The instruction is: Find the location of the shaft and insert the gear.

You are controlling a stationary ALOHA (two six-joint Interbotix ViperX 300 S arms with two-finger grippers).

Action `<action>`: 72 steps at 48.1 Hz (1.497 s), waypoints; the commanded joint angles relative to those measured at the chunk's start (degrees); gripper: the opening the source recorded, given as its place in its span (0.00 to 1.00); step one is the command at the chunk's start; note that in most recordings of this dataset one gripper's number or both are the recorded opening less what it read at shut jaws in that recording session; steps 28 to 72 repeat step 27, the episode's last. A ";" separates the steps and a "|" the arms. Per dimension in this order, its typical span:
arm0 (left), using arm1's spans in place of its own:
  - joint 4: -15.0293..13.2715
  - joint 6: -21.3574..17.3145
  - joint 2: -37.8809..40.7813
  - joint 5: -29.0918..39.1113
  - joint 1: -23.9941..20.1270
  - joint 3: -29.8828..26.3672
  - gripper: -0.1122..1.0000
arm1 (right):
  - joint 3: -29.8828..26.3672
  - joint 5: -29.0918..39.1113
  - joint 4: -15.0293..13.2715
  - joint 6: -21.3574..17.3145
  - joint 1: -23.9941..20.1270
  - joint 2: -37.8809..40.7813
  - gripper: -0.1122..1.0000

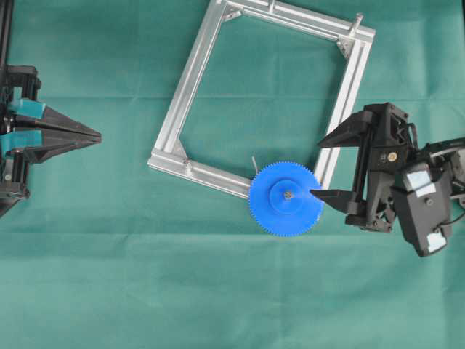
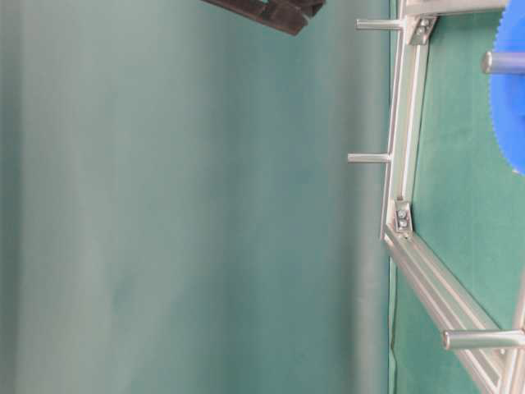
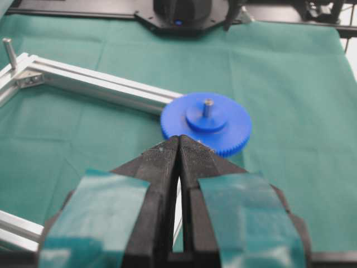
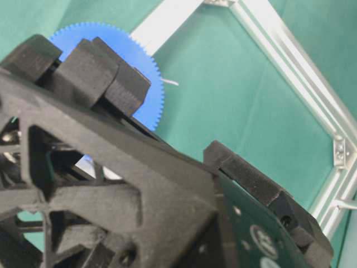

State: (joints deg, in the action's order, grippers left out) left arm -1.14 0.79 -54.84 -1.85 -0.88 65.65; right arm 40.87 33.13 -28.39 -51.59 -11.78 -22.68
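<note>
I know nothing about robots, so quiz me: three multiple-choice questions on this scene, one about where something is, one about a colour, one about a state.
1. Where does the gear lie?
A. at a lower corner of the aluminium frame
B. in the middle of the frame
C. beside the left gripper

2. What colour is the gear?
A. red
B. blue
C. yellow

3. How does the right gripper stand?
A. shut on the gear
B. shut on nothing
C. open

Answers:
1. A, since the overhead view shows it over the frame's lower right corner.
2. B, since every view shows blue plastic.
3. C, since its fingers stand wide apart, one tip at the gear's rim, while the shaft pokes up through the gear's hub.
</note>
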 commanded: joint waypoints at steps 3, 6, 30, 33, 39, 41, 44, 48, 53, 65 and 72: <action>-0.18 0.00 0.35 -0.26 -0.18 -0.62 0.10 | -0.53 -0.35 -0.09 0.00 -0.18 -0.70 0.89; -0.18 0.00 0.35 -0.26 -0.18 -0.62 0.10 | -0.53 -0.35 -0.09 0.00 -0.18 -0.70 0.89; -0.09 0.09 0.26 -0.26 -0.18 -0.62 0.10 | -0.35 -0.09 0.09 0.00 -1.14 -0.70 0.89; -0.09 0.09 0.26 -0.26 -0.18 -0.62 0.10 | -0.35 -0.09 0.09 0.00 -1.14 -0.70 0.89; -0.09 0.09 0.26 -0.26 -0.18 -0.62 0.10 | -0.35 -0.09 0.09 0.00 -1.14 -0.70 0.89; -0.09 0.09 0.26 -0.26 -0.18 -0.62 0.10 | -0.35 -0.09 0.09 0.00 -1.14 -0.70 0.89; -0.09 0.09 0.26 -0.26 -0.18 -0.62 0.10 | -0.35 -0.09 0.09 0.00 -1.14 -0.70 0.89; -0.09 0.09 0.26 -0.26 -0.18 -0.62 0.10 | -0.35 -0.09 0.09 0.00 -1.14 -0.70 0.89; -0.09 0.09 0.26 -0.26 -0.18 -0.62 0.10 | -0.35 -0.09 0.09 0.00 -1.14 -0.70 0.89; -0.09 0.09 0.26 -0.26 -0.18 -0.62 0.10 | -0.35 -0.09 0.09 0.00 -1.14 -0.70 0.89; -0.09 0.09 0.26 -0.26 -0.18 -0.62 0.10 | -0.35 -0.09 0.09 0.00 -1.14 -0.70 0.89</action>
